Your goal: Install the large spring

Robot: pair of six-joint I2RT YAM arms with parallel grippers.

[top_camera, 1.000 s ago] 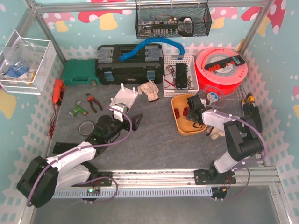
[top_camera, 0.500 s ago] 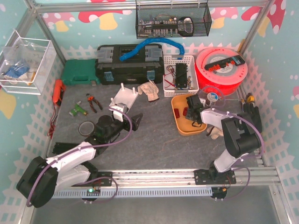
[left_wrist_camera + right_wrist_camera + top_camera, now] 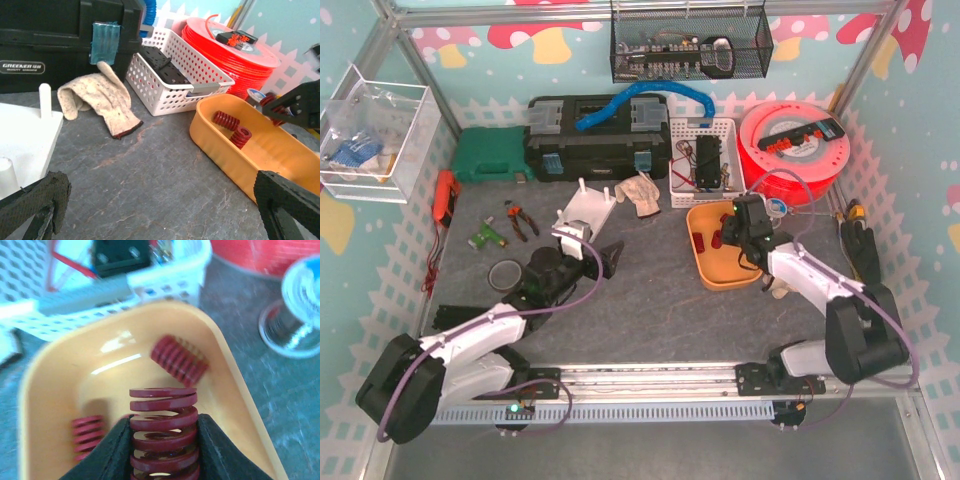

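Observation:
My right gripper point(image 3: 163, 440) is shut on a large dark-red spring point(image 3: 163, 425) and holds it upright over the orange tray point(image 3: 240, 390). In the top view the right gripper point(image 3: 746, 222) hangs over the tray's point(image 3: 720, 278) far right corner. Three more red springs point(image 3: 179, 359) point(image 3: 87, 435) lie in the tray. The white peg fixture point(image 3: 585, 210) stands at centre left; its base and a peg point(image 3: 45, 97) show in the left wrist view. My left gripper point(image 3: 605, 262) is open and empty, just in front of the fixture, well above the table point(image 3: 160, 200).
A white perforated basket point(image 3: 705, 160) and a red filament spool point(image 3: 795, 150) stand behind the tray. A black toolbox point(image 3: 595, 145) is at the back, with a beige glove point(image 3: 640, 192) before it. Pliers point(image 3: 520, 220) and a black ring point(image 3: 505, 272) lie at left.
My right gripper has risen from the tray with the large spring in it and shifted slightly back and right; its elbow swung out to the right. The left arm has not moved.

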